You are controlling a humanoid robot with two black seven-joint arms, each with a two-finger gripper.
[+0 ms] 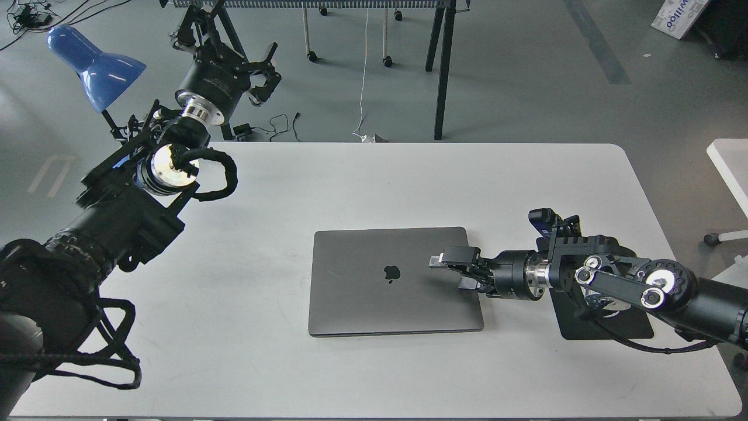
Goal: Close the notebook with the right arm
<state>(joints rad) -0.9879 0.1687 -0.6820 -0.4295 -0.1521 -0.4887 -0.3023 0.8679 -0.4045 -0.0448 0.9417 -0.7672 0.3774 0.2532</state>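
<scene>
The notebook (394,282) lay shut and flat on the white table (292,187), a bit toward the near edge and right of the table's middle, lid up with the dark apple logo (391,272) showing. The right arm (613,278) came in from the right edge, low over the table, with its right gripper (447,270) over the lid's right part, just right of the logo. Its fingers (453,255) were fully open with nothing between them; whether they touched the lid could not be told. A black mouse pad (608,321) sat near the right edge, just beside the notebook's right side and partly hidden under the arm. The left arm (117,216) was raised over the far left corner, its left gripper (263,76) beyond the far edge, fingers spread, holding nothing. A blue lamp (93,64) stood at the far left corner, beside that arm.
</scene>
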